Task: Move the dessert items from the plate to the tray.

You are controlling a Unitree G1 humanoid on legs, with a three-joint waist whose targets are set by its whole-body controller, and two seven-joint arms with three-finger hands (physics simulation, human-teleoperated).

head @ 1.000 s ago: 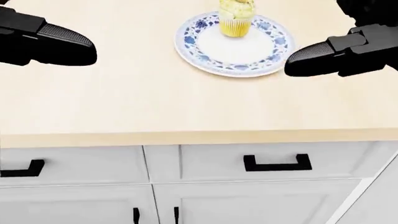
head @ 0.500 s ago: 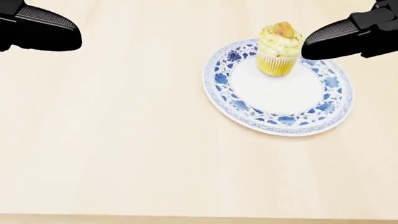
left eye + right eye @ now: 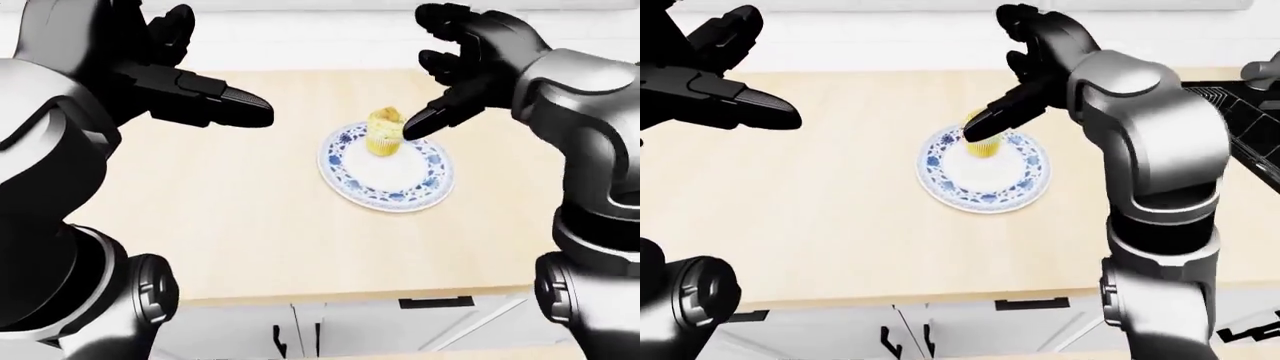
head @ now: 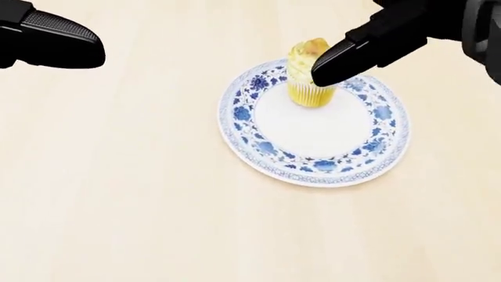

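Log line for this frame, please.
phase: reaching | right hand: open, fingertip beside cupcake | cupcake: on plate | left hand: open, idle | tray: unseen

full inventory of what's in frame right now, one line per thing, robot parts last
cupcake: 1, yellow frosting in a pale yellow wrapper, upright on the plate's upper part in the head view.
plate: 1, white with a blue floral rim, on the countertop.
countertop: 1, light wood, fills the head view.
drawer and cabinet fronts: white with black handles, below the counter edge in the left-eye view.
left hand: 1, black, open, above the counter left of the plate.
right hand: 1, black, open, one finger pointing at the cupcake.
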